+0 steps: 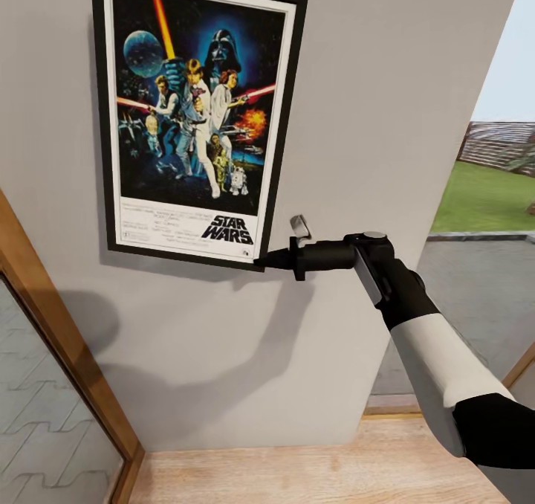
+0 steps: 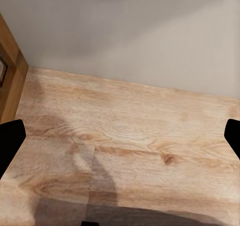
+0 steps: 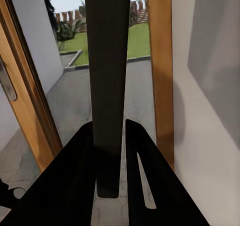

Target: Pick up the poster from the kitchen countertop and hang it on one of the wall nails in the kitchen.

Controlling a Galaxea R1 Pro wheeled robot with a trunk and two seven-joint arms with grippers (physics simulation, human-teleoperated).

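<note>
Poster (image 1: pixel 195 114) in the upper left of the head frame, flat against a pale grey wall (image 1: pixel 371 80), tilted slightly, top edge cut off by the frame border. Thin black frame, white border, dark blue artwork with figures, a helmeted face, a glowing blade; black "STAR WARS" lettering legible near the lower right corner, small credit lines beside it too fine to read. Nail or hanger behind the poster hidden.

Right gripper (image 1: pixel 261 261) at mid frame, black and tapered, tip at the poster's lower right corner. In the right wrist frame, right gripper (image 3: pixel 108 158) closed onto a dark flat edge running up the centre (the poster's frame seen edge-on), black fingers (image 3: pixel 145 156) pressed to both sides. Small shiny metal piece (image 1: pixel 300 226) just above the gripper in the head frame, nature unclear. White and black forearm leading off to the lower right.

Left gripper (image 2: pixel 120 136) in the left wrist frame reduced to two black fingertips (image 2: pixel 11 141) at the far side edges, spread wide with nothing between them, above a light wood-grain floor (image 2: pixel 130 136) meeting the grey wall.

Wooden door frame (image 1: pixel 52 325) at lower left of the head frame, with clear glass; lawn (image 1: pixel 483 195) and paving at right.
</note>
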